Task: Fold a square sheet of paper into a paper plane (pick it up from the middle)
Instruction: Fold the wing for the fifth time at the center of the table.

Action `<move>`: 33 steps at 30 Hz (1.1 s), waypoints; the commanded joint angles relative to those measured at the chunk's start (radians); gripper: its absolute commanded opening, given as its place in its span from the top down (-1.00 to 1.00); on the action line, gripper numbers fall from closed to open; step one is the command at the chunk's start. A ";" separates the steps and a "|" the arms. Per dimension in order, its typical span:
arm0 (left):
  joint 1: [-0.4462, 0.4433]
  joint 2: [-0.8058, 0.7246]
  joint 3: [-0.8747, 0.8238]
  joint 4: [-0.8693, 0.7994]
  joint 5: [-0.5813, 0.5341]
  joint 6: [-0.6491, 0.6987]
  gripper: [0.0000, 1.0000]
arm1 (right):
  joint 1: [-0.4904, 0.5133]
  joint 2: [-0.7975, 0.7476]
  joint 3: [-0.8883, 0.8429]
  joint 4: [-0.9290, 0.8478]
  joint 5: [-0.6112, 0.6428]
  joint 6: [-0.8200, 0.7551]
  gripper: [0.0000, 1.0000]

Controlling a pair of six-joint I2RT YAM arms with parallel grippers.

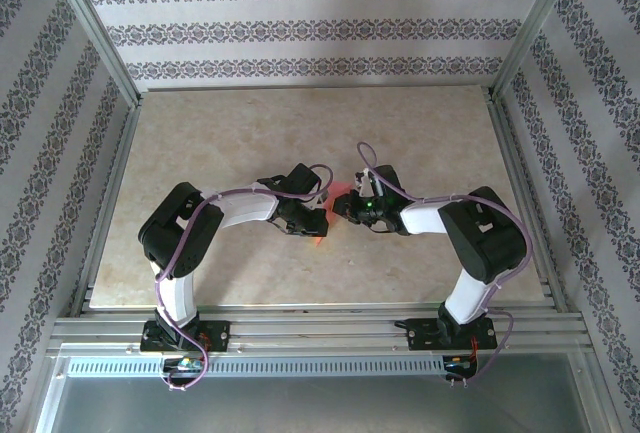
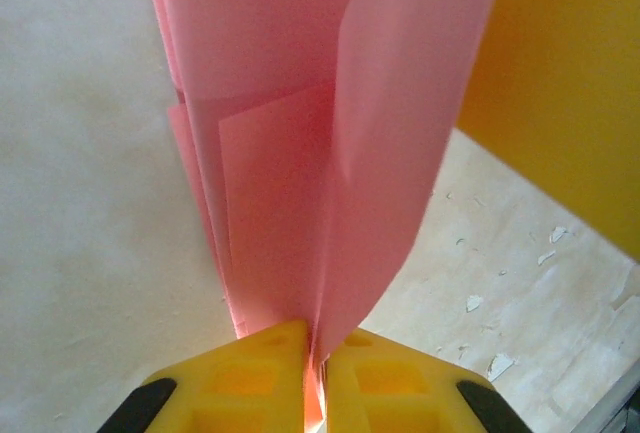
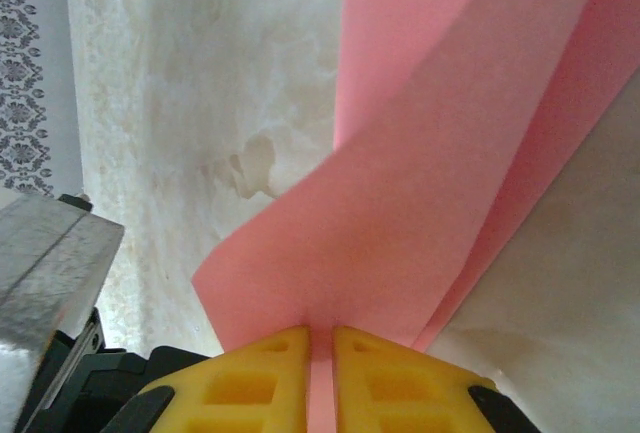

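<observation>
Two sets of fingers meeting in the top view: left fingers (image 1: 312, 221) and right fingers (image 1: 352, 209) tip to tip over the middle of the marbled table (image 1: 220, 143), folded pink paper (image 1: 342, 191) caught between them. Small slivers of that paper showing past the black wrists, one reddish on the far side, one orange-lit on the near side. Whether clear of the table, cannot tell from here. Both arms bent inward at the elbow.

From the left wrist: yellow left fingers (image 2: 282, 368) almost together, narrow, pinching the near edge of the folded pink paper (image 2: 300, 203). Several layered flaps fanning away from the pinch, one broad flap leaning right over the rest. Pale table (image 2: 90, 213) behind, chipped at lower right. Blurred yellow-orange surface (image 2: 532, 188) at upper right, too close to identify.

From the right wrist: yellow right fingers (image 3: 265, 373) likewise narrow, a thin strip of the folded pink paper (image 3: 430, 203) clamped in the slit between them. One wide flap spreading up to the right, a second layer behind it. Mottled table (image 3: 200, 103) beyond, patterned wall (image 3: 22, 73) and a grey metal block (image 3: 50, 263) at the left edge
</observation>
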 commanded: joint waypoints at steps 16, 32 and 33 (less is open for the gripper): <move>0.014 -0.056 0.011 0.023 -0.046 0.044 0.53 | 0.000 0.000 0.021 -0.004 -0.001 -0.003 0.72; -0.009 -0.116 -0.005 0.034 -0.155 0.097 0.41 | 0.001 -0.012 0.034 -0.021 0.004 0.004 0.72; -0.013 -0.114 -0.007 0.043 -0.155 0.099 0.40 | 0.001 -0.014 0.034 -0.021 0.005 0.006 0.72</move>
